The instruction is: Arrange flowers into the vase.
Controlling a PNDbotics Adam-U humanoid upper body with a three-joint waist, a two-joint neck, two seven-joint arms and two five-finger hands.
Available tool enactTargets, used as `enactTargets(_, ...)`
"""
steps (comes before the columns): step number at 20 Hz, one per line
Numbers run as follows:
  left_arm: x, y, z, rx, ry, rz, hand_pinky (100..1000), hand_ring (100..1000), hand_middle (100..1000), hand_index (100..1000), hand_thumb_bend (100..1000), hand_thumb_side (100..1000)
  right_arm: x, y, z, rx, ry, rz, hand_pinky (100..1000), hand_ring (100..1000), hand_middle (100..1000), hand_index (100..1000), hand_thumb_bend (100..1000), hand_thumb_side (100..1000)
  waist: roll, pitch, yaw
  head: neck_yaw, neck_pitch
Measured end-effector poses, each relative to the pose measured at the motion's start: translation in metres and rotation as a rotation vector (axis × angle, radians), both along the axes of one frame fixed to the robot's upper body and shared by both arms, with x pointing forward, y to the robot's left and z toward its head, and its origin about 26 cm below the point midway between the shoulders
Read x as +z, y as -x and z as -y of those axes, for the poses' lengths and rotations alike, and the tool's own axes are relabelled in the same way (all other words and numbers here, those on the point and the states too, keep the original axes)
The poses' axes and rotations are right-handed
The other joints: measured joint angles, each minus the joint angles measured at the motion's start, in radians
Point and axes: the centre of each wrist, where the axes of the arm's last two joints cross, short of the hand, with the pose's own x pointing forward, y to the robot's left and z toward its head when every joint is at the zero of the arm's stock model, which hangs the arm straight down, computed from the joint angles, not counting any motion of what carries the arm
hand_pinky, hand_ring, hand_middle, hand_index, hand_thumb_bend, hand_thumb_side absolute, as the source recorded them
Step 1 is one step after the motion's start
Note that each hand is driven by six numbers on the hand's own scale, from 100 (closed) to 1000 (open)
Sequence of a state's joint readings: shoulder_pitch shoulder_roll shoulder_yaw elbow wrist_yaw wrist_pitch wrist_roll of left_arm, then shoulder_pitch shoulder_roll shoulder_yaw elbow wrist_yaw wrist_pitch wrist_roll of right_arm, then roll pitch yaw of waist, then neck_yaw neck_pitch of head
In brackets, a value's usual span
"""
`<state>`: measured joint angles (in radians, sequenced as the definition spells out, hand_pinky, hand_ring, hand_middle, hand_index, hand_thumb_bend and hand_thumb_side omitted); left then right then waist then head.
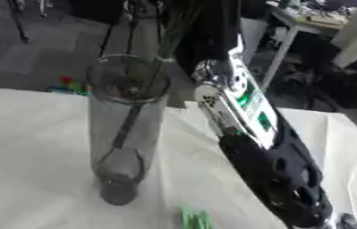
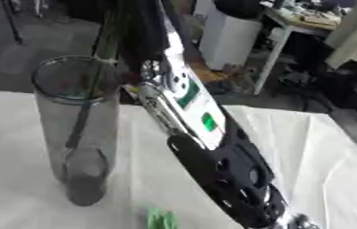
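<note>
White cloth covers the counter, with dim room clutter beyond. On it, left of centre, stands a tall clear vase holding thin green stems whose tops are cut off. One arm slants up past it; its hand is out of view. A green scrap lies near.

The vase was of clear glass with a grey, smoky tint, darker at its bottom. The stems inside it were dark green. The desk was covered in white cloth. The robot's arm was black in its lower part, with a silver and white part higher up that carried small green marks. A small bright green thing lay on the white cloth near the vase.
</note>
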<state>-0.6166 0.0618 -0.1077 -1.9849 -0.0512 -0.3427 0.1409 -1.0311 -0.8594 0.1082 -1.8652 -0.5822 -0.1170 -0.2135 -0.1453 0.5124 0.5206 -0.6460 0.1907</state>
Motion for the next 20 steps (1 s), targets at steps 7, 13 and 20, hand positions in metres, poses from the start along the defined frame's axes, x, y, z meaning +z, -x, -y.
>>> enactTargets(7,-0.0001,0.0003,0.0013,-0.009,-0.004,0.001,739,799,887,937,100,1000,0.0024,-0.0072,0.004,-0.039,0.04,-0.002,544,592,398,241,100,851,-0.006,0.0,0.005,-0.007,-0.009)
enactTargets(13,-0.0001,0.0003,0.0013,-0.011,-0.003,0.0,738,799,887,937,100,1000,-0.0014,-0.0094,0.0077,-0.095,0.115,0.037,700,711,525,381,100,907,-0.008,0.0,0.002,-0.008,-0.017)
enactTargets(20,-0.0001,0.0003,0.0013,-0.011,-0.003,-0.001,738,799,887,937,100,1000,-0.0029,-0.0073,0.0081,-0.148,0.217,0.105,776,773,587,468,100,938,-0.008,0.0,-0.004,-0.009,-0.018)
